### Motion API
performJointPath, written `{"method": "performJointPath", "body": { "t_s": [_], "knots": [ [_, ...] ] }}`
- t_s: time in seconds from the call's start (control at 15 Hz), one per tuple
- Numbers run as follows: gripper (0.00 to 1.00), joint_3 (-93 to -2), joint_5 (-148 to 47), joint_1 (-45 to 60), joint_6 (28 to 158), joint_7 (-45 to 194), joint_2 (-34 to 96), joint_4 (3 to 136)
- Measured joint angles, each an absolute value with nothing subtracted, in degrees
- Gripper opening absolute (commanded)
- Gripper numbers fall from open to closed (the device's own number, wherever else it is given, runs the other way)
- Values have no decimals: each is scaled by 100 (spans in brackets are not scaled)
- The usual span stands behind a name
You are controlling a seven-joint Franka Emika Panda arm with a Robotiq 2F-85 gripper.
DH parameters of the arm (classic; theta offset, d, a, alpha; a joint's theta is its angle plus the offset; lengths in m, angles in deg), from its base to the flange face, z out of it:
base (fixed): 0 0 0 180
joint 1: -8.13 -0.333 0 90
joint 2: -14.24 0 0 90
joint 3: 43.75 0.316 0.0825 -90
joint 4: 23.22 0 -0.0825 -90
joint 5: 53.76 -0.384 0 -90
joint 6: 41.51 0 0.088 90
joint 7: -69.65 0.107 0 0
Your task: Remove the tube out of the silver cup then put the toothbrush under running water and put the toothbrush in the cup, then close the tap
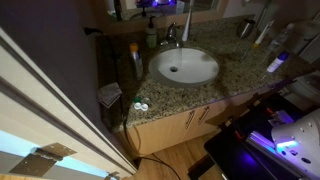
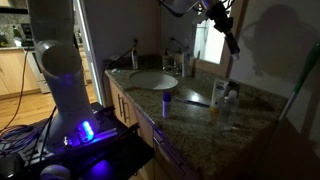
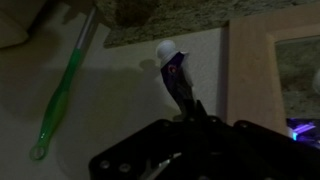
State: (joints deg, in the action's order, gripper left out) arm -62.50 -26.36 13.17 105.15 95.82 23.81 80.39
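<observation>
The gripper (image 3: 190, 118) is clamped shut on the tube (image 3: 175, 75). In the wrist view the dark jaws pinch its lower end, and the white cap points away from them. In an exterior view the gripper (image 2: 224, 24) hangs high above the worktop (image 2: 250, 105). The tube (image 2: 232, 40) slants down from it, clear of everything below.

That tube looks light and soft, with slick plastic skin. I'd say a hard squeeze near the cap could push paste out, so the tail end, where it is held now, seems the safer place.

The arm reaches out almost level near the top of that view. Its wrist is bent down over the back of the worktop.

The green toothbrush (image 3: 65, 85) lies beside the tube in the wrist view, apart from it, against a pale surface I cannot make out. It should be light and stiff, with a thin, slippery handle. The middle of the handle looks the best place to take hold.

What I take for the cup (image 2: 167, 100) stands at the back of the worktop, well apart from the gripper, so the tube is already out of it.

Farther off, the tap (image 1: 172, 36) stands behind the white basin (image 1: 153, 65). Whether water is running I cannot tell.
</observation>
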Motion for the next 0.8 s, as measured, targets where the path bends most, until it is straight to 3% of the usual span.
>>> {"method": "performJointPath", "body": {
  "t_s": [0.8],
  "knots": [
    [0, -5858, -1455, 1069, 10393, 9710, 3249, 8864]
  ]
}}
